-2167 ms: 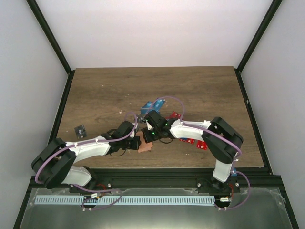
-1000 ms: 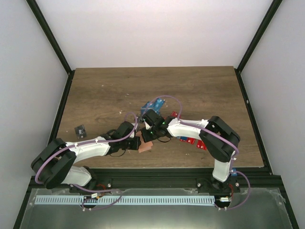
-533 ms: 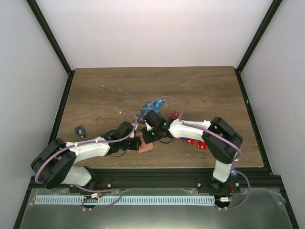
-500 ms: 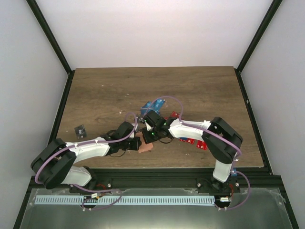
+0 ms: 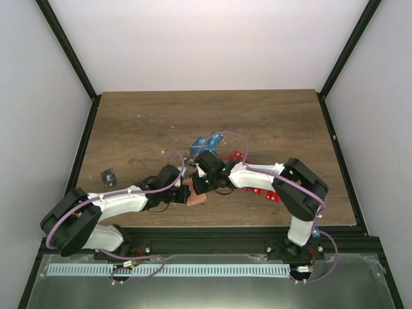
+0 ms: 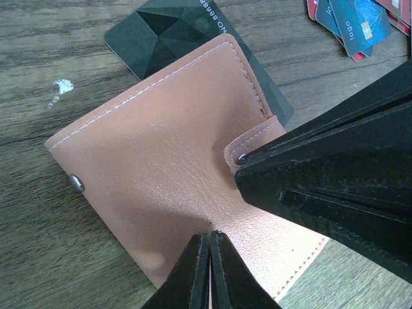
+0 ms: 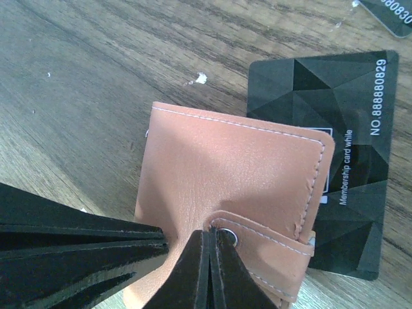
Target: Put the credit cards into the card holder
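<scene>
Right under the fingertips of both arms, the card holder (image 6: 167,148) is lying flat on the table (image 5: 277,116), tan face up and its flap folded over.

The left gripper (image 6: 209,241) is coming in with its fingers pressed tight together, no gap showing, and nothing pinched between them. Their joined tips are sitting on the leather face of the holder, with a small dark shadow around them. Ahead of those tips and to their right, the holder's strap tab is curling over its edge. To their left, a small metal stud is showing near the holder's edge.

The right gripper (image 7: 211,235) is doing much the same from the opposite side. Its fingers are closed flat against each other and empty, and their tips are touching the tab right beside its metal snap ring. Whether they are pushing the tab or only resting on it cannot be told.

Beyond the right fingertips, a black card (image 7: 351,129) is lying partly tucked under the holder, its white number and lettering sticking out past the stitched edge. It is touching the holder from below.

From overhead, the two grippers are meeting nose to nose over the holder. Past them, blue cards (image 5: 206,141) are piling loosely, and red cards (image 5: 257,191) are spreading beneath the right arm. Another black card (image 5: 109,175) is sitting alone, well apart from the left fingers.
</scene>
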Motion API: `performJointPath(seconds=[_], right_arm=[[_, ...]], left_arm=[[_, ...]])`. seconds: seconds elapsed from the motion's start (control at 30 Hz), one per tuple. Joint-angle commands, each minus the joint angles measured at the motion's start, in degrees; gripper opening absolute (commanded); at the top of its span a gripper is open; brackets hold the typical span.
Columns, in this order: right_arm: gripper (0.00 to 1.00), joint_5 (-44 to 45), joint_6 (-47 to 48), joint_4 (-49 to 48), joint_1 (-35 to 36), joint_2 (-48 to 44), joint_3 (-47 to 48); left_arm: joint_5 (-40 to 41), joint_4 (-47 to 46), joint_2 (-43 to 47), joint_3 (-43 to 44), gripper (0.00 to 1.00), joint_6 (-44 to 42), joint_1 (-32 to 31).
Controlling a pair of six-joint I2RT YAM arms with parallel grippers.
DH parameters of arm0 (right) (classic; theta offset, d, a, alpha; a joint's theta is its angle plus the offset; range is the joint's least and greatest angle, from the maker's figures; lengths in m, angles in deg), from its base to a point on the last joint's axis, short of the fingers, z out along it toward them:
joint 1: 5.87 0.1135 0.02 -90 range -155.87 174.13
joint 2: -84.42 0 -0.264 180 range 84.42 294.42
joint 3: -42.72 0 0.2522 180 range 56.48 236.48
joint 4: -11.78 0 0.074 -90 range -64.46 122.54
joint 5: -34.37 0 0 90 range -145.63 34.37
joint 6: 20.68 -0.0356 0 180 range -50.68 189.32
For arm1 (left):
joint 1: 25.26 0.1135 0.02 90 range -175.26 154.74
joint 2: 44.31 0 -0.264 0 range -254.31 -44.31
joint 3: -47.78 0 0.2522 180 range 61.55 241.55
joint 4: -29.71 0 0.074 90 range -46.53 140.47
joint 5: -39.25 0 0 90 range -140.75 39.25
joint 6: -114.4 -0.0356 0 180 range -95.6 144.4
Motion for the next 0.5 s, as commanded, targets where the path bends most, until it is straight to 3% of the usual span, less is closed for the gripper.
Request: performJointPath(seconds=[0.0, 0.27, 0.47], right_arm=[[0.01, -2.7, -1.1, 5.0, 1.7, 2.3, -4.6], [0.01, -2.7, -3.5, 4.8, 1.8, 1.3, -9.2], [0.01, -6.3, -7.0, -1.0, 1.8, 1.5, -14.4]], left_arm=[[0.4, 0.6, 0.8, -0.9, 0.05, -0.2, -0.2], [0.8, 0.6, 0.9, -0.9, 0.05, -0.2, -0.2], [0.8, 0.6, 0.8, -0.9, 0.05, -0.2, -0.2]])
